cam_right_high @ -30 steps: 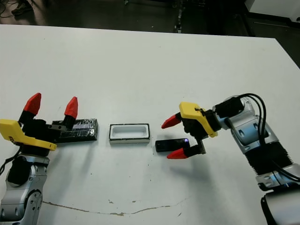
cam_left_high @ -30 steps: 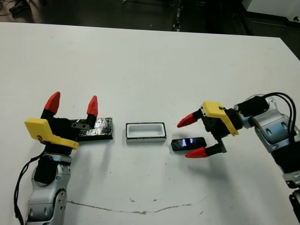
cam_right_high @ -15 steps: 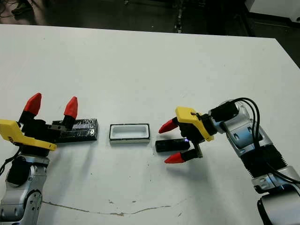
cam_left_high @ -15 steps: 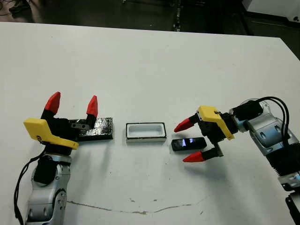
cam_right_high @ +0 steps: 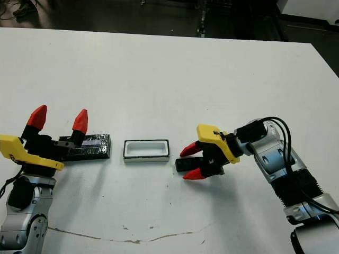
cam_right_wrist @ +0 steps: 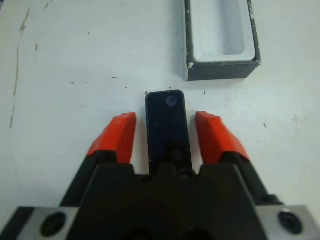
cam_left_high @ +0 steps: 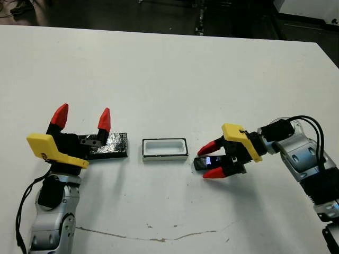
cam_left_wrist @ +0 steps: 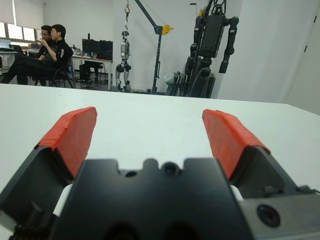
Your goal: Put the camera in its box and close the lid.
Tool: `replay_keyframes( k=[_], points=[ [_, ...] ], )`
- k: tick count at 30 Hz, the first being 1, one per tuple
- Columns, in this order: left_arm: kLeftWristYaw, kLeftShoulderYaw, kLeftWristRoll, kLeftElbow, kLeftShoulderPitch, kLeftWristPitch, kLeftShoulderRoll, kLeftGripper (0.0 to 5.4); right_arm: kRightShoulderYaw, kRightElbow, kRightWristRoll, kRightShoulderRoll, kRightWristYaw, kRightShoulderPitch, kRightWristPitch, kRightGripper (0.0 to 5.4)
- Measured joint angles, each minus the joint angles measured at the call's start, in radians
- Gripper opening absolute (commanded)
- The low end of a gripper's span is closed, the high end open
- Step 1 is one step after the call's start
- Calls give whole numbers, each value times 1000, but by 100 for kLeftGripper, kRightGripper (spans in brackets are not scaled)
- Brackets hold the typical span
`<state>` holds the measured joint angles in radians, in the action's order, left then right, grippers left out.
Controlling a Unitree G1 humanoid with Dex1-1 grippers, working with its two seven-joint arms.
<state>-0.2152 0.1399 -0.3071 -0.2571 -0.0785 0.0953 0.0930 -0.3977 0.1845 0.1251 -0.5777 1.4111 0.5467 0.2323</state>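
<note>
The camera point(cam_left_high: 203, 162) is a small glossy black bar lying flat on the table, just right of the box point(cam_left_high: 164, 156). My right gripper point(cam_left_high: 204, 162) straddles the camera, one red finger on each long side. In the right wrist view a narrow gap shows between each fingertip point(cam_right_wrist: 122, 125) and the camera point(cam_right_wrist: 167, 127), so the gripper is open. The box point(cam_right_wrist: 222, 70) is a white-lined tray, open and holding nothing. Left of the box lies the lid point(cam_left_high: 114, 145), a crinkly black slab. My left gripper point(cam_left_high: 83, 114) is open over the lid's left end, holding nothing.
A thin dark scuff line point(cam_left_high: 148, 235) runs along the table near the front edge. In the left wrist view, people point(cam_left_wrist: 50, 45) sit beyond the table's far edge, near hanging robot frames point(cam_left_wrist: 210, 45).
My right gripper has moved left along the camera and dropped towards the table. Its fingers have narrowed from wide apart to close beside the camera. The left arm, box and lid have not moved.
</note>
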Motion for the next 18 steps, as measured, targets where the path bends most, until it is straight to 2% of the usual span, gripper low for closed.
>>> replay_keyframes(
  k=[6,11,18],
  points=[
    [-1,0,-1,0,0,0,0,540,9,-8,1,5,-24,-8,0,166],
    [0,1,-2,-1,0,0,0,540,23,-12,15,18,-41,-17,-5,166],
    [0,1,-4,-1,0,0,0,540,35,-12,19,26,-51,-24,-51,166]
  ],
)
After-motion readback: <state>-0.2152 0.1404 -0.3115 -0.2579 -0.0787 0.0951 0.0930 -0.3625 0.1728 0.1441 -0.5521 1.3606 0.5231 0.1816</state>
